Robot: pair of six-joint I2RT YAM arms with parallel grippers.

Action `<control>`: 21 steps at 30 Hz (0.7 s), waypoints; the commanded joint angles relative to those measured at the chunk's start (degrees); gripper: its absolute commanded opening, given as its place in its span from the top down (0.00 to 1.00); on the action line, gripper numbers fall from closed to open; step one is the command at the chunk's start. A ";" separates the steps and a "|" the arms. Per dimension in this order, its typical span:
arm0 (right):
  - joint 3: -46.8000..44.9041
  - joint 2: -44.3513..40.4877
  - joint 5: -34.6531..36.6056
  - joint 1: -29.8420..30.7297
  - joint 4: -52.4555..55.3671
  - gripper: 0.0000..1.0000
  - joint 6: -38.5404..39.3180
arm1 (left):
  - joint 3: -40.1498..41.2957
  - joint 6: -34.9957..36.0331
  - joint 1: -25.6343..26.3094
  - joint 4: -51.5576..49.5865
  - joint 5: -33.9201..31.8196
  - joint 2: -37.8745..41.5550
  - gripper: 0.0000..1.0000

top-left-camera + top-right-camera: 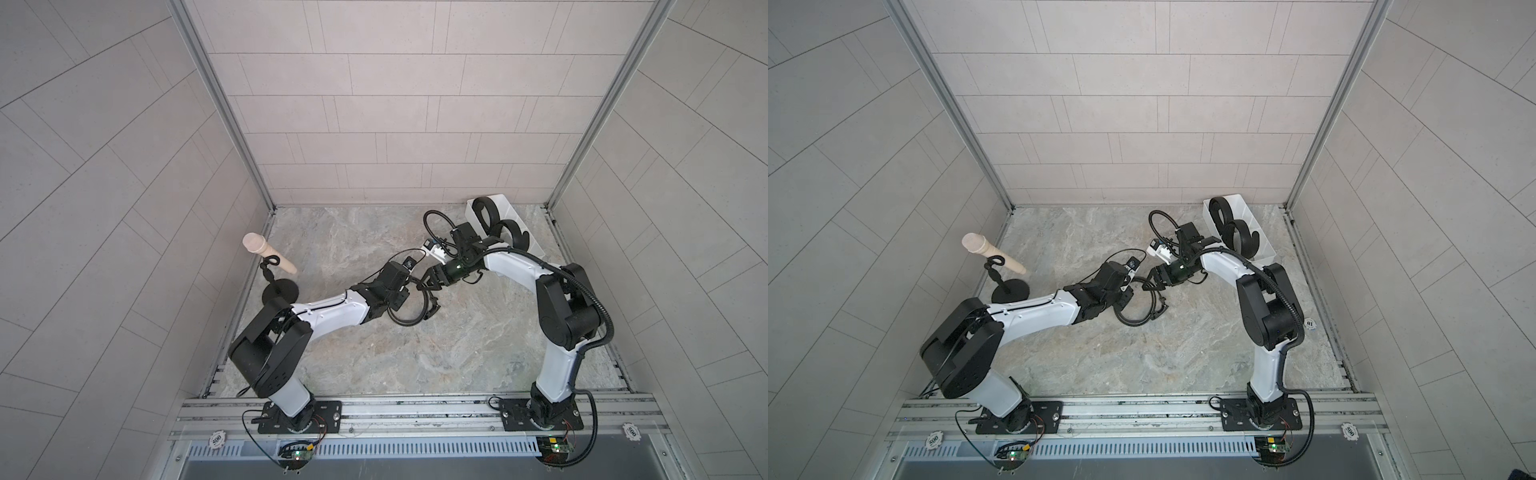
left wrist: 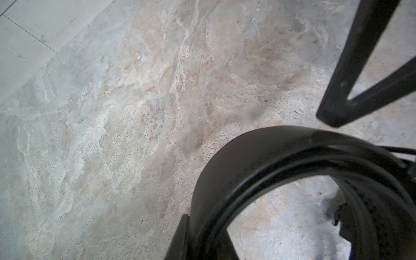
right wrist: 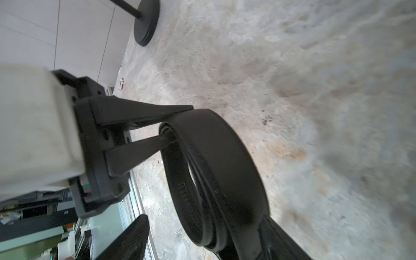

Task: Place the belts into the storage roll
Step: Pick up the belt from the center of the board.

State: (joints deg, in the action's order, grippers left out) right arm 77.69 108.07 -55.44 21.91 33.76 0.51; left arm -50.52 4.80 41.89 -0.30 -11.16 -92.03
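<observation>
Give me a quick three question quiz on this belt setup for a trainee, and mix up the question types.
1. How many belts lie in the tray?
2. True or false: the right gripper is open.
3. The left gripper is clamped on: A the tray's wall, B a coiled belt, C nothing.
Key: 1 two; 2 true; 3 B.
</observation>
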 commanded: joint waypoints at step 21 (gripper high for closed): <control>-6.20 2.36 -6.03 0.76 -14.07 0.21 -3.04 | 2.96 -1.36 0.03 3.62 1.48 6.87 1.00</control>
State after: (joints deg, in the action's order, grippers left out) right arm 69.67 109.23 -57.52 22.06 23.09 -3.42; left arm -48.25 4.51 41.91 0.60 -10.13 -87.35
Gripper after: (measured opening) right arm 0.784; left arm 0.152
